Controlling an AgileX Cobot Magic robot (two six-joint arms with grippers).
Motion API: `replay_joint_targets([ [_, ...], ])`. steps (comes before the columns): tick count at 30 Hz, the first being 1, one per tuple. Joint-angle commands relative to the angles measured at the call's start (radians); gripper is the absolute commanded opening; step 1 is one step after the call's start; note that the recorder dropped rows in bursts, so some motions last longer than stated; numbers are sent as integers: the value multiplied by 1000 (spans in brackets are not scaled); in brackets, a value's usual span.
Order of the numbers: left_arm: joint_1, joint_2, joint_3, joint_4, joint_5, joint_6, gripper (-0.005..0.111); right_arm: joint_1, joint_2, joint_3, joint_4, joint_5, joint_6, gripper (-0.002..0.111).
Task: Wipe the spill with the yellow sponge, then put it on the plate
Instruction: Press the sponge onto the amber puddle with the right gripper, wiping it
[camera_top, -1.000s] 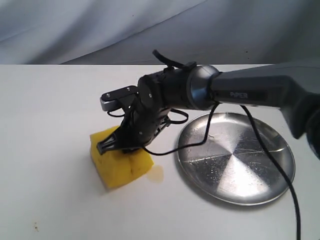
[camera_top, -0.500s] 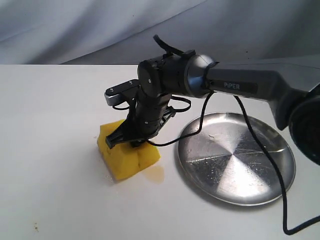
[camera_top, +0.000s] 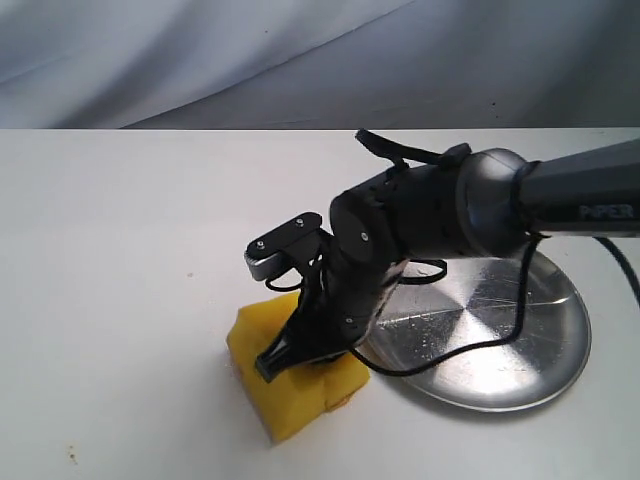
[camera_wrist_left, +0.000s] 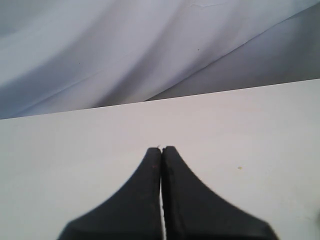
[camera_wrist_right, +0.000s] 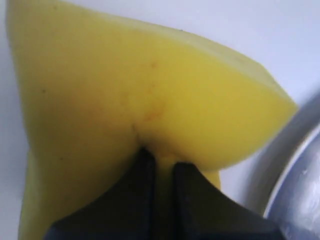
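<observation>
Compared with half a second ago, the right hand and the yellow sponge sit lower in the exterior view and closer to the plate. The sponge's right corner now lies just beside the plate's rim. The arm has swung down across the plate's left part. The amber spill, which showed on the tabletop beside the sponge in the earlier frames, is out of sight now; sponge and hand cover that spot.

White lettering on the arm's grey sleeve reads "PIPER", at the right edge of the exterior view.

The right wrist view shows what the exterior view only hints at. The right hand pinches the sponge tightly, its two black fingers sunk into a deep crease in the foam, and a sliver of the plate shows at the picture's corner.

Only the left wrist view shows the left hand. Its fingers are pressed together on nothing, above bare tabletop, with a pale draped cloth behind.
</observation>
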Motion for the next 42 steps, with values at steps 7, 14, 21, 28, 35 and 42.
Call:
replay_joint_targets([
  [7, -1, -3, 0, 1, -7, -4, 0, 5, 10, 32, 7, -31, 9, 0],
  [14, -1, -3, 0, 1, -7, -4, 0, 5, 222, -311, 7, 100, 9, 0],
  [21, -1, -3, 0, 1, -7, -4, 0, 5, 452, -771, 8, 378, 44, 0],
  [28, -1, -3, 0, 1, -7, -4, 0, 5, 470, -830, -9, 523, 37, 0],
  [35, -1, -3, 0, 1, -7, -4, 0, 33, 328, -532, -41, 499, 27, 0],
  [42, -1, -3, 0, 1, -7, -4, 0, 118, 86, -149, -75, 342, 27, 0],
])
